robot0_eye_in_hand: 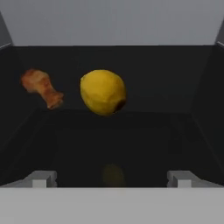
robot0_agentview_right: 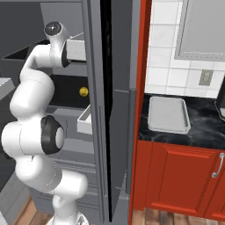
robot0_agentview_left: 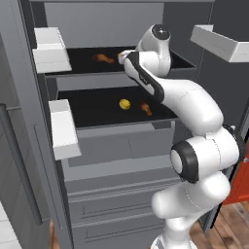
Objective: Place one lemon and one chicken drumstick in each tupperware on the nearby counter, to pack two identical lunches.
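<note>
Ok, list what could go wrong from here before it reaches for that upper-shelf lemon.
1. The lemon is round, and the open tool has not closed on it; a slightly off-centre close could squirt it deeper into the shelf.
2. The chicken drumstick lies close beside the lemon, so a finger might nudge it.
3. The arm is reaching into the fridge; withdrawing could clip the door bin.

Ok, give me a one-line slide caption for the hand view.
Open gripper facing a lemon and a chicken drumstick on a dark fridge shelf.
</note>
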### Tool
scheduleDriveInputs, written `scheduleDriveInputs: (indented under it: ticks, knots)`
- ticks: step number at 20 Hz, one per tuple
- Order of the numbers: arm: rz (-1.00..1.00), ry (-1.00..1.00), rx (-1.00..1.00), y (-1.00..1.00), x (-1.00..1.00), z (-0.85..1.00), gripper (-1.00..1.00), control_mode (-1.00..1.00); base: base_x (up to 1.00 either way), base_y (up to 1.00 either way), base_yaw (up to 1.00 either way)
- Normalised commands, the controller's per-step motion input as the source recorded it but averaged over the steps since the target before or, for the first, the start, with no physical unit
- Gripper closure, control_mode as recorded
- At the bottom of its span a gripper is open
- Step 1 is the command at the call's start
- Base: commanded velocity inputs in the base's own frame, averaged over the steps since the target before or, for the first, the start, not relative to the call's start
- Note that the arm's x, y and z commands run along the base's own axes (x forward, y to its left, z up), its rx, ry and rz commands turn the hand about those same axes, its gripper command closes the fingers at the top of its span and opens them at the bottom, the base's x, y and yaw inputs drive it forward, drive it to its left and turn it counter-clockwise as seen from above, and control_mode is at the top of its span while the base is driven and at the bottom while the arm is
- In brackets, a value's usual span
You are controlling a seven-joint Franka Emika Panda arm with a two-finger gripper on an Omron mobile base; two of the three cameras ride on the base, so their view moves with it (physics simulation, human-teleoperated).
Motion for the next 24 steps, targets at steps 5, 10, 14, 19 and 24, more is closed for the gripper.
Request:
scheduleDriveInputs:
  ticks: [5, 10, 14, 19, 24]
  knots:
    - [0.0, 0.0, 0.0, 0.11, 0.33, 0.0, -1.0, -1.0, 0.0, 0.0, 0.0]
    - [0.0, 0.0, 0.0, 0.05, 0.29, 0.0, -1.0, -1.0, 0.0, 0.0, 0.0]
    - [0.0, 0.0, 0.0, 0.01, 0.3, 0.0, -1.0, -1.0, 0.0, 0.0, 0.0]
    - [0.0, 0.0, 0.0, 0.01, 0.33, 0.0, -1.0, -1.0, 0.0, 0.0, 0.0]
    - [0.0, 0.0, 0.0, 0.1, 0.37, 0.0, -1.0, -1.0, 0.0, 0.0, 0.0]
